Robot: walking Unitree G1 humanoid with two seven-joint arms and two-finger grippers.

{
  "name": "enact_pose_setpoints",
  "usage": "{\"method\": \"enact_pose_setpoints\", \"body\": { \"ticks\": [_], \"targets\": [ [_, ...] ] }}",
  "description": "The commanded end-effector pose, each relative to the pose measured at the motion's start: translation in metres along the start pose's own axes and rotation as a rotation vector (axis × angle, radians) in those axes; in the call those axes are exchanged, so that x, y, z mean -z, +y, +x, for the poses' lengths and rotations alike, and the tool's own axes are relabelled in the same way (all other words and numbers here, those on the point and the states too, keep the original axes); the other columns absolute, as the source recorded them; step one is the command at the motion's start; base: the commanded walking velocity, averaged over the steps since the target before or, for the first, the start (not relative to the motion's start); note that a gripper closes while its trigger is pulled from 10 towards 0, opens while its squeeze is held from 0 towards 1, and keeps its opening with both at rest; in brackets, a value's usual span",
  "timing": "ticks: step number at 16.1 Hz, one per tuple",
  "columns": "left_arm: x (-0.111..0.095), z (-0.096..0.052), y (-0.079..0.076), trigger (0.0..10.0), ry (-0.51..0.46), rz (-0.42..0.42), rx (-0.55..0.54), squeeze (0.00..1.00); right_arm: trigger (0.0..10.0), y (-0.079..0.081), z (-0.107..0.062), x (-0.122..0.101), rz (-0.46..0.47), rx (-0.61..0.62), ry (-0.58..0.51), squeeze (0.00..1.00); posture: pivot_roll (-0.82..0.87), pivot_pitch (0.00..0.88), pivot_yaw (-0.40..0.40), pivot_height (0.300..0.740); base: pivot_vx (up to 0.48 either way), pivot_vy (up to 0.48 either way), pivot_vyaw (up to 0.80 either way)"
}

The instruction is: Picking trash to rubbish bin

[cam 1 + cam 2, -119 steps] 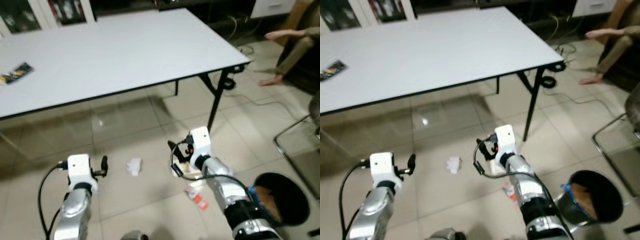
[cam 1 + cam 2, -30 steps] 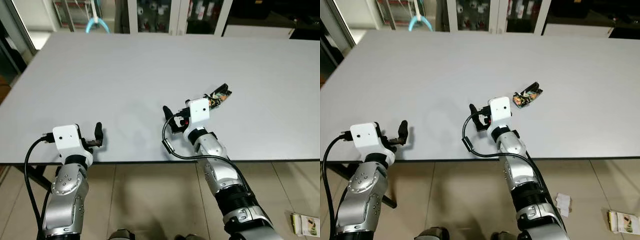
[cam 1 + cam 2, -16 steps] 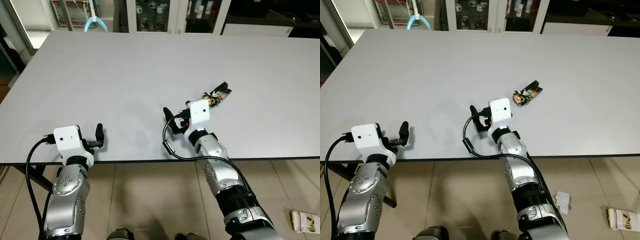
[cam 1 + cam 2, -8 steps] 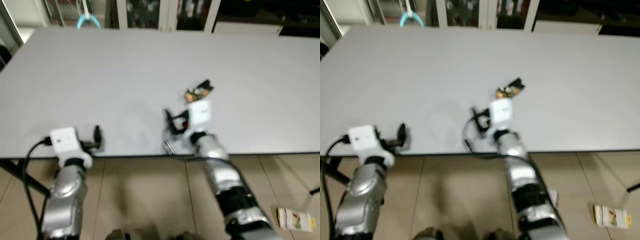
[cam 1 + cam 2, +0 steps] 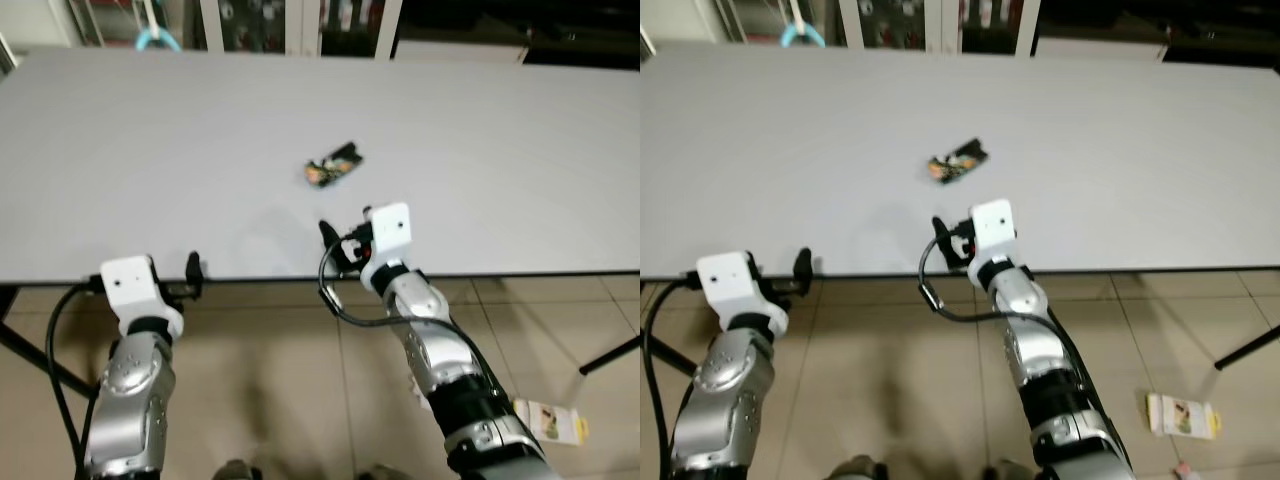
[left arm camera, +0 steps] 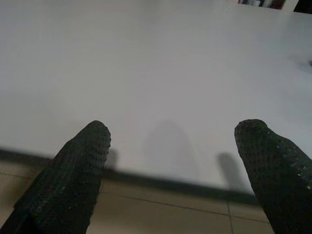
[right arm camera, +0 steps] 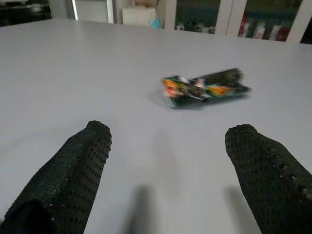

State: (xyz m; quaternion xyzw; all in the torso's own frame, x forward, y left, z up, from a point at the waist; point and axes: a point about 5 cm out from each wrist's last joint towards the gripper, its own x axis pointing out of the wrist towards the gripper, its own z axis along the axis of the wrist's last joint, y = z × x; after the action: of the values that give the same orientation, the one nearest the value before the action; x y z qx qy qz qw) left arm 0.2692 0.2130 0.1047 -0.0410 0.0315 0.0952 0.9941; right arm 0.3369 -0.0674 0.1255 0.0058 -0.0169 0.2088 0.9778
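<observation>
White table (image 5: 150,130) bearing a dark crumpled wrapper (image 5: 333,165), just ahead of the right gripper (image 7: 168,180), fingers apart. Left gripper (image 6: 170,175), fingers apart, at the table edge. Head views add a packet (image 5: 1181,416) on the floor.

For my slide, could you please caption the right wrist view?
Open right pincer faces a crumpled wrapper on the table.

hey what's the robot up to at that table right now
It is clearing trash and stands at the near edge of a white table. A crumpled dark snack wrapper lies on the tabletop, not yet touched. The right pincer is open and aimed at the wrapper, just short of it. The left pincer is open too, idle at the table's edge. Another packet lies on the tiled floor to the robot's right.
</observation>
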Motion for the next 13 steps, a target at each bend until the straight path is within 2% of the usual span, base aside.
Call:
{"method": "enact_pose_setpoints", "body": {
  "ticks": [1, 5, 7, 8, 10, 11, 13],
  "targets": [
    [0.002, -0.001, -0.005, 10.0, 0.007, -0.01, 0.005, 0.0, 10.0, -0.01, -0.004, 0.001, -0.01, 0.028, 0.007, 0.0, 0.0, 0.111, -0.024, 0.74, 0.0, 0.0, 0.0],
    [-0.006, 0.001, -0.003, 10.0, -0.032, -0.038, 0.006, 0.0, 10.0, -0.002, -0.004, -0.003, 0.008, -0.012, -0.02, 0.0, 0.01, 0.109, -0.024, 0.74, 0.0, 0.0, 0.0],
    [-0.02, 0.001, -0.005, 10.0, -0.084, -0.023, 0.013, 0.0, 10.0, -0.004, -0.004, -0.011, 0.004, -0.006, -0.057, 0.0, 0.01, 0.109, -0.024, 0.74, 0.0, 0.0, 0.0],
    [-0.032, -0.001, -0.007, 10.0, -0.13, -0.004, 0.032, 0.0, 10.0, -0.008, -0.003, -0.019, 0.009, 0.004, -0.083, 0.0, 0.01, 0.103, -0.027, 0.74, 0.0, 0.0, 0.0],
    [-0.042, -0.007, -0.004, 10.0, -0.183, 0.014, 0.04, 0.0, 10.0, -0.012, -0.003, -0.027, 0.011, 0.008, -0.107, 0.0, 0.02, 0.102, -0.028, 0.74, 0.0, 0.0, 0.0],
    [-0.043, -0.013, -0.001, 10.0, -0.202, 0.05, 0.039, 0.0, 10.0, -0.014, -0.004, -0.029, 0.01, 0.011, -0.115, 0.0, 0.02, 0.102, -0.028, 0.74, 0.0, 0.0, 0.0],
    [-0.035, -0.021, 0.002, 10.0, -0.186, 0.043, 0.034, 0.0, 10.0, -0.016, -0.005, -0.028, 0.006, 0.018, -0.108, 0.0, 0.03, 0.102, -0.032, 0.74, 0.0, 0.0, 0.0]
  ]
}}
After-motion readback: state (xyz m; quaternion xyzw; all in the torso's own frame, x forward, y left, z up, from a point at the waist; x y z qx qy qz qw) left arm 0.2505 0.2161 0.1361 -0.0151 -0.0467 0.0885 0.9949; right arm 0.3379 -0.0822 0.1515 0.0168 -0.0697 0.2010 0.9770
